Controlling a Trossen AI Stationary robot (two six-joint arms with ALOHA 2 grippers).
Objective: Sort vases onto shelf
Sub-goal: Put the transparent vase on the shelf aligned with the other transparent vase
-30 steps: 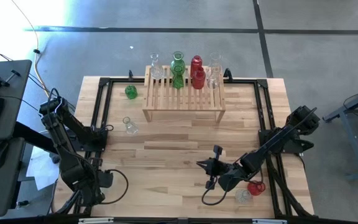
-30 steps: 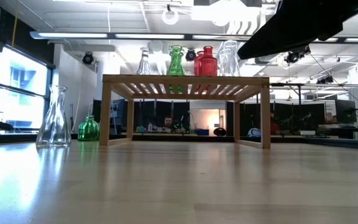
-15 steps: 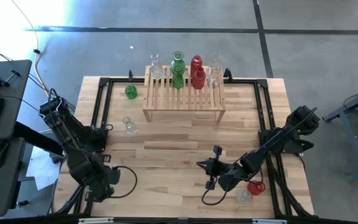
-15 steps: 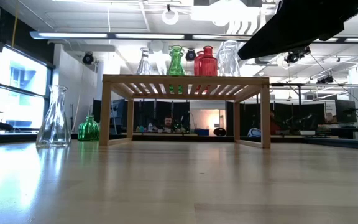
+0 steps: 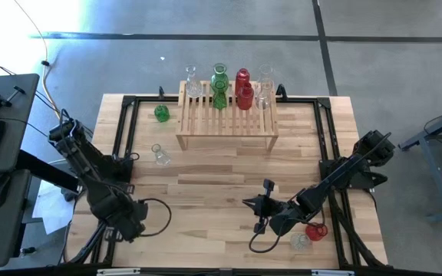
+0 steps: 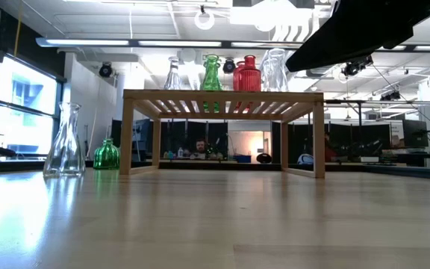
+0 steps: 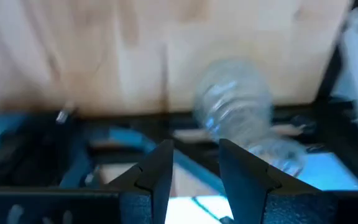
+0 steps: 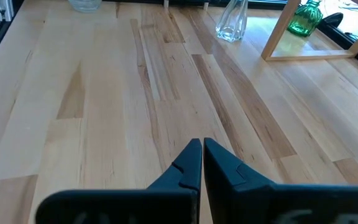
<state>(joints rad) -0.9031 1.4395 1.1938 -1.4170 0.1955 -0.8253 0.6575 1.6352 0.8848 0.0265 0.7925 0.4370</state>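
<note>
Vases crowd the back edge of the slatted light-wood shelf [image 5: 226, 117] at upper centre of my high view: a clear flask [image 5: 192, 83], a tall green vase [image 5: 219, 83], a red ribbed bottle [image 5: 242, 86] and a clear bottle [image 5: 265, 86], all upright glass. A round green vase [image 5: 162, 113] sits on the plank table [image 5: 206, 192] just left of the shelf, and a clear conical flask [image 5: 160, 154] stands below it, apart from the shelf leg. Most of the table's middle is bare wood.

My left gripper [image 7: 194, 168] hangs over the table's lower-left edge with its fingers parted around nothing; a clear ribbed vase [image 7: 238, 112] shows blurred just beyond them. My right gripper [image 8: 202, 155] is clenched empty at lower centre. A red vase [image 5: 316, 230] and a clear vase [image 5: 301, 243] sit near the lower-right edge, beside that arm.
</note>
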